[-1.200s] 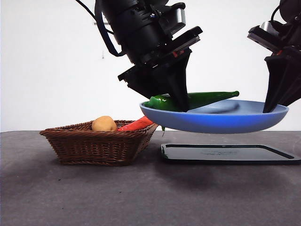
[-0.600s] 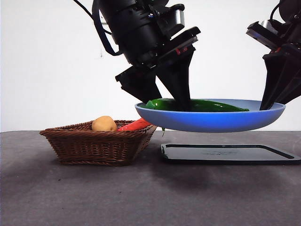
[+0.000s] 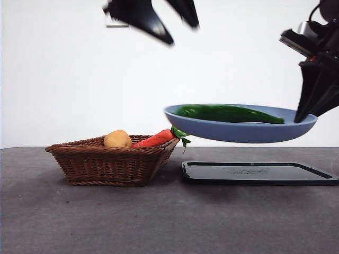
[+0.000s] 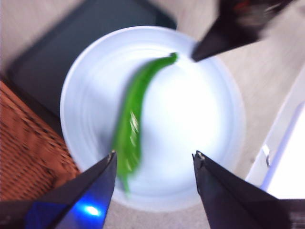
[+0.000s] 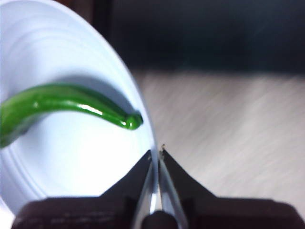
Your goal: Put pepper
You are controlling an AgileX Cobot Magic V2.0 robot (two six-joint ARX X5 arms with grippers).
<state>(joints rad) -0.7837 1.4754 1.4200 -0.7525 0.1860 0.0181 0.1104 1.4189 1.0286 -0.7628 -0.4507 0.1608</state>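
Green pepper (image 3: 228, 113): lies lengthwise in your blue plate (image 3: 241, 132), which is held level above the dark tray (image 3: 259, 173) so nothing rolls. Right gripper (image 5: 156, 152) pinches the rim; left gripper (image 4: 153, 164) hangs above, jaws spread, empty.

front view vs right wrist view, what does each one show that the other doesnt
Only the front view shows the basket with the potato and carrot, the left gripper up high, open, and the plate held above the tray. Only the right wrist view shows the right gripper pinching the plate's rim up close. Both show the pepper lying in the blue plate.
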